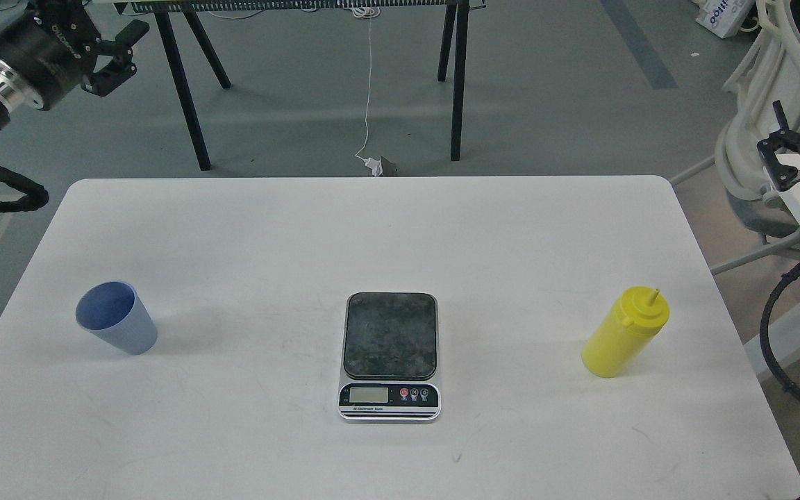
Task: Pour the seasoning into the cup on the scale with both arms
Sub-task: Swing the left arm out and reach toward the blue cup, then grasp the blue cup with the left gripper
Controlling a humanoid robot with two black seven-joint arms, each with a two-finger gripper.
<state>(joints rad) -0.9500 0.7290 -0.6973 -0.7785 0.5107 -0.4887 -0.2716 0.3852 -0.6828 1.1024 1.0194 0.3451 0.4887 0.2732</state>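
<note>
We are at the very start: nothing of the task is done as far as we can see. The scale (pixel 389 355) sits near the middle of the white table (pixel 372 229), toward the front, and its dark plate is bare. The cup (pixel 117 317) stands well apart from it on the left side of the table, upright and, as far as its shaded inside shows, empty. The bottle (pixel 625 332) stands well apart on the right side, upright, cap on, nozzle pointing up. Neither thing is touched. Our left gripper (pixel 114 57) hangs high at the upper left, off beyond the table's far edge, its fingers apart and holding nothing. Our right gripper (pixel 778 149) hangs at the right edge of the view, also off the table and above the level of the bottle; its fingers look apart with a gap between them, and nothing is in them. Everything is left to do, we judge: the left arm must come down to the cup, take it and set it on the plate; the right arm must take the bottle, carry it over the cup and tip the nozzle into it. The display (pixel 369 394) is too small for us to read.
</note>
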